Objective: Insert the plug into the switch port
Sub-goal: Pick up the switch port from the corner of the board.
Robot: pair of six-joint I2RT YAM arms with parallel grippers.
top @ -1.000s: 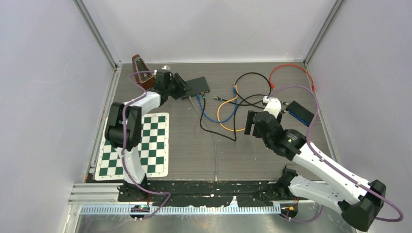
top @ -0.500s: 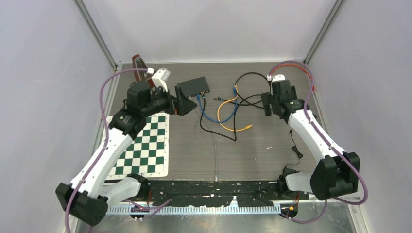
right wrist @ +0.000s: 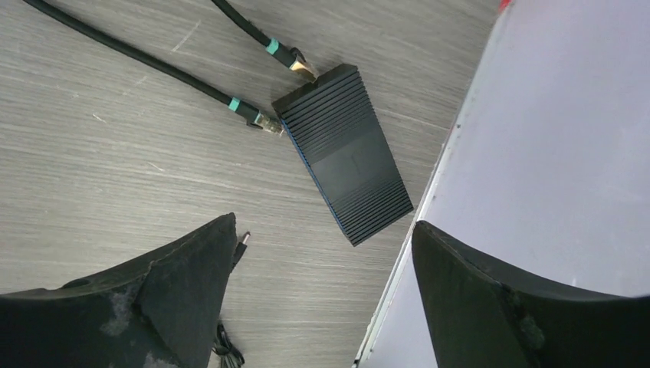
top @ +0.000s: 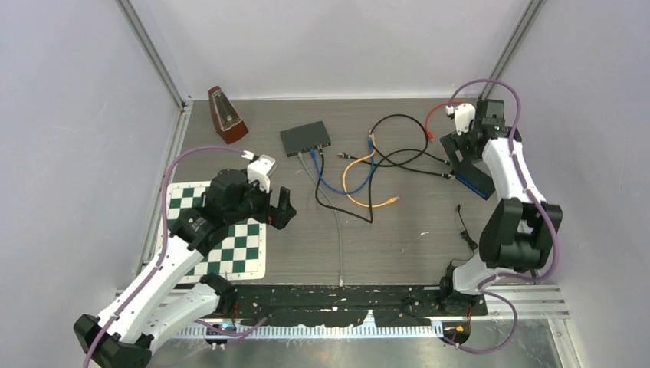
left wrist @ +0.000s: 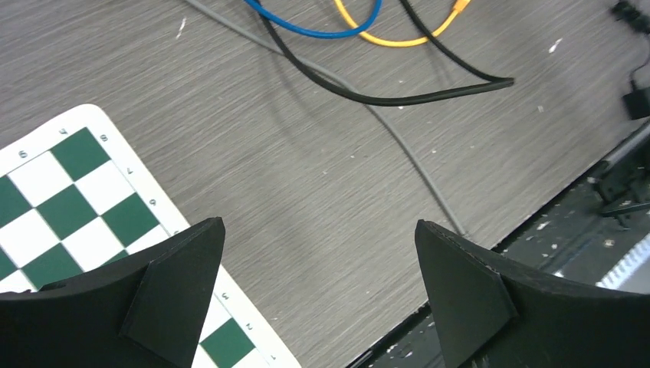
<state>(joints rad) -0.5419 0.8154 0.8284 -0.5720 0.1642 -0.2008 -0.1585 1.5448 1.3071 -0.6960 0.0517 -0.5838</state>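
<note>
A black switch point(top: 305, 138) lies at the back centre with blue and grey cables running from its front. A loose yellow cable ends in a plug point(top: 393, 199) on the table. My left gripper point(top: 281, 208) point(left wrist: 318, 224) hangs open and empty over bare table by the chessboard corner, well short of the switch. At the far right my right gripper point(top: 460, 147) point(right wrist: 323, 222) is open and empty above a second ribbed dark box point(right wrist: 343, 175) point(top: 474, 178). Two black cable plugs with green bands point(right wrist: 264, 123) lie at that box's end.
A chessboard mat point(top: 222, 234) lies at the near left and a brown metronome point(top: 224, 115) at the back left. Blue, yellow and black cables tangle mid-table point(top: 368, 172); a red one lies at the back right. A small barrel plug point(right wrist: 243, 244) lies by the right gripper's left finger. The right wall point(right wrist: 552, 153) is close.
The left arm pulled back from the switch to the chessboard's corner, its jaws opening. The right arm swung from mid-table to the far right corner.
</note>
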